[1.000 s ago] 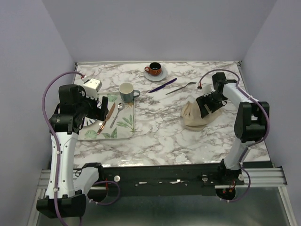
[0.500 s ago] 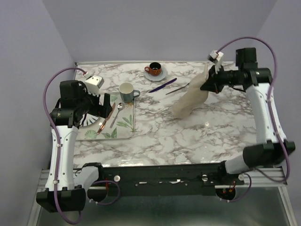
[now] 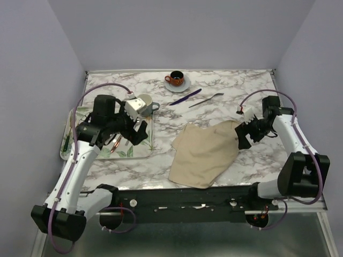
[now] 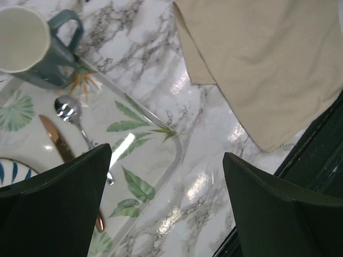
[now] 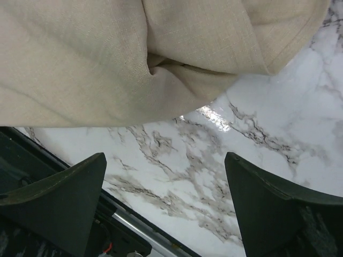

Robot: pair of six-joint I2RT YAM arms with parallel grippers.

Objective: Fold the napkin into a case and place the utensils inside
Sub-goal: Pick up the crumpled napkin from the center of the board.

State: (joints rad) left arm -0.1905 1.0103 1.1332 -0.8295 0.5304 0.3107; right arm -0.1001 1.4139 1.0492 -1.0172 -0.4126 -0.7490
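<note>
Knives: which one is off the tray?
The dark purple knife: it lies on the marble table beside the fork. The copper knife lies in the leaf-printed tray next to the spoon.

Leaf tray [image 4: 140, 156] with spoon [image 4: 67, 109], copper knife [image 4: 57, 141] — mug [image 4: 32, 45] at corner

The top external camera sits above and behind the arm bases. It looks down and forward and takes in the whole counter [image 3: 161, 160] from far off. The left wrist camera looks down between the fingers of the left hand [image 4: 163, 160], close over a corner of the tray [image 4: 179, 152]. The right wrist camera looks down past the right hand [image 5: 164, 160] and is closer still. All three views share the edge of the napkin [image 3: 203, 152].
</note>
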